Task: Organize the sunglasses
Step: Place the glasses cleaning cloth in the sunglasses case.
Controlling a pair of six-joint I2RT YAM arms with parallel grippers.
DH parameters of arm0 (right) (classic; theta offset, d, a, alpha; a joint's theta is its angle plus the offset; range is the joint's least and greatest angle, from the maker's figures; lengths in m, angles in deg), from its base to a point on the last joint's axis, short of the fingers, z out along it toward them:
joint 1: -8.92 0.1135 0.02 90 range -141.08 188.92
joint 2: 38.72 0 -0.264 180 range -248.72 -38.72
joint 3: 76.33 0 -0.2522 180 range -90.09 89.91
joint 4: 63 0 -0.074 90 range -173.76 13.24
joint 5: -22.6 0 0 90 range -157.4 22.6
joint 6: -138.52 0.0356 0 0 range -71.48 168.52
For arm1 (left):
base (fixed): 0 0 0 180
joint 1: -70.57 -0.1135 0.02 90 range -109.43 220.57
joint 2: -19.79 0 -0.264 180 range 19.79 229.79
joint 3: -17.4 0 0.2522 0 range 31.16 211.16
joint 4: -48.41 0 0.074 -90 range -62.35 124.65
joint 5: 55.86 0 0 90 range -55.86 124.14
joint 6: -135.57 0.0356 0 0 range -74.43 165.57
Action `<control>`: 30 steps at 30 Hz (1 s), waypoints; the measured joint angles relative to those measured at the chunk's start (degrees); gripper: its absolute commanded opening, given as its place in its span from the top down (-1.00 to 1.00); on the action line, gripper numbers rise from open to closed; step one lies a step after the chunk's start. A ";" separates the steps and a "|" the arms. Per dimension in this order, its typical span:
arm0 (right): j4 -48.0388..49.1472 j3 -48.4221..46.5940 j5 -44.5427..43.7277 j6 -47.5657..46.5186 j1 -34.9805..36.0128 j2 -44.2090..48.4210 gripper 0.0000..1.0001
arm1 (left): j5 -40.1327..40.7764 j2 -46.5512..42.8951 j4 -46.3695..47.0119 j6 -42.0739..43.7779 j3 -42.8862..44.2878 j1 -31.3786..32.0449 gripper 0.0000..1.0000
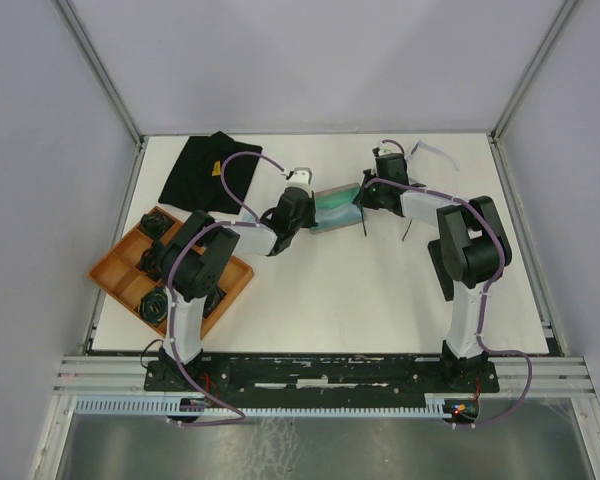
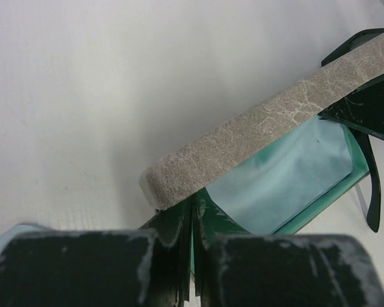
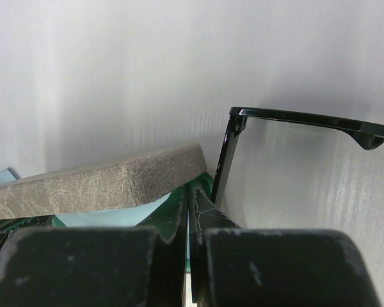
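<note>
Grey case (image 1: 335,205) sits mid-tabletop (image 1: 330,295), propped open w/ teal lining showing, and both arms are on it. Left claw (image 2: 192,214) is clenched on the near edge of the lining, fingers pinched to a slit. Right claw (image 3: 187,204) is doing the same at the opp. end. Light blue cloth (image 2: 281,179) lies inside the case, and no glasses in there that I can see.

Black sunglasses (image 3: 294,118) are on the tabletop just beside the case at the right claw's end, one temple swung out, so unfolded and not packed. Pale pair (image 1: 435,150) looks to be by the far right corner, well apart from the action. My read: early going. The case is open and held, neither pair is stowed, both left to do.

Hard to see: the pale frame is a thin wisp in the top view, can't tell if it's folded. Wrist cams cut off most of the black pair, one lens out of shot. Orange tray (image 1: 120,262) at left holds dark items, too small to ID and partly under the left arm. Black cloth (image 1: 210,170) lies far left, can't tell if anything's under it.
</note>
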 measured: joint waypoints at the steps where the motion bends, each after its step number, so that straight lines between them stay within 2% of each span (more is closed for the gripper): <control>1: 0.00 0.04 0.00 -0.02 -0.04 0.04 1.00 | 0.11 0.00 0.13 0.00 -0.11 0.00 0.94; 12: 0.39 0.24 0.04 -0.02 -0.17 0.28 0.99 | 1.05 -0.02 0.66 0.00 -0.39 0.00 0.94; 19: 0.44 0.24 0.20 0.04 -0.17 0.28 0.67 | 1.05 -0.02 0.68 0.00 -0.39 -0.02 0.94; 24: 0.42 0.24 0.26 0.09 -0.17 0.28 0.45 | 1.05 -0.02 0.66 0.04 -0.39 -0.02 0.78; 30: 0.42 0.24 0.24 0.15 -0.20 0.28 0.31 | 1.03 -0.07 0.61 0.22 -0.39 -0.02 0.49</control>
